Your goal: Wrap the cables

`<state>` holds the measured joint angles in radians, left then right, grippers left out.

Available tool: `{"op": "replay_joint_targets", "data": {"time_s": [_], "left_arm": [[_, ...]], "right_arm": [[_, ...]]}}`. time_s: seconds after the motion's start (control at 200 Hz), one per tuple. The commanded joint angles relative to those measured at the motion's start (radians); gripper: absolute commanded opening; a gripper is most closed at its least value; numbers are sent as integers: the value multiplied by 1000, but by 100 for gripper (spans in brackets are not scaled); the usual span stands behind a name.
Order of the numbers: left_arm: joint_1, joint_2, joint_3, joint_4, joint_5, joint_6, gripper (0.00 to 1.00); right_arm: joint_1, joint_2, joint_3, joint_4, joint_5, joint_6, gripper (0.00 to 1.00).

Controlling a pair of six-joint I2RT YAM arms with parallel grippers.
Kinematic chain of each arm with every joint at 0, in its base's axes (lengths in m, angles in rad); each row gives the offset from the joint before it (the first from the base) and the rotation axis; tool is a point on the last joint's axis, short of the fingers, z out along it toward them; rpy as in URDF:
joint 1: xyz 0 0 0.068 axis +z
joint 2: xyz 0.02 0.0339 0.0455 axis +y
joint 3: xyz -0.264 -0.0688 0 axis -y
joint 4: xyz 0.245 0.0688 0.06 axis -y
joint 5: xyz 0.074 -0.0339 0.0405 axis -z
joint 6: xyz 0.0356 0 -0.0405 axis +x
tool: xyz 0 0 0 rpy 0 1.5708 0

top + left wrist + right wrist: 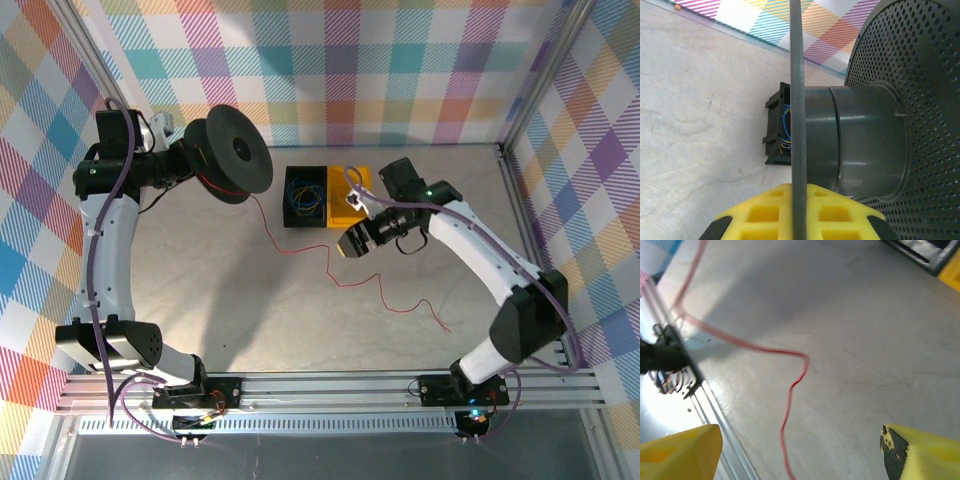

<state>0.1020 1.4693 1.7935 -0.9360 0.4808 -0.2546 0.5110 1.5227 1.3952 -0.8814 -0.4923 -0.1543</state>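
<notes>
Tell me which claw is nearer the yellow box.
Right. The right claw hangs open just in front of the yellow box, on its near side. The left claw is far off to the box's left, shut on the black spool.

The pale, stone-look tabletop (250, 320) lies mostly bare up front, crossed by a thin red wire (787, 405). A black plastic bin (288, 200) and a yellow plastic bin (345, 218) block the back centre, and a big black perforated spool (238, 152) blocks the back left.
</notes>
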Motion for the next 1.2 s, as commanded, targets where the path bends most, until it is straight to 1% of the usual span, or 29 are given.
{"op": "replay_joint_targets", "data": {"time_s": [0.0,0.06,0.16,0.42,0.55,0.725,0.84,0.955,1.06,1.105,1.195], "left_arm": [[16,2,21,70,38,-18,0],[16,5,24,71,43,-20,0],[16,5,26,73,46,-21,0],[16,3,37,72,52,-25,0],[17,9,56,70,55,-28,0],[19,30,99,66,73,-38,0],[19,39,116,70,82,-46,0],[18,38,116,69,85,-46,0],[20,37,115,69,87,-46,0],[21,37,115,70,88,-46,0],[25,37,118,74,96,-50,0]], "right_arm": [[19,-32,-105,9,-89,-127,84],[36,-62,-159,41,-84,-161,85],[46,-84,-202,68,-81,-171,86],[89,-41,-212,49,-13,-174,88],[107,-36,-253,82,26,-143,85],[109,-33,-279,99,79,-113,78],[109,-21,-274,87,106,-108,68],[109,-5,-260,75,131,-102,50],[109,18,-243,57,145,-104,38],[109,28,-235,48,147,-106,33],[109,38,-222,40,158,-110,27]]}}
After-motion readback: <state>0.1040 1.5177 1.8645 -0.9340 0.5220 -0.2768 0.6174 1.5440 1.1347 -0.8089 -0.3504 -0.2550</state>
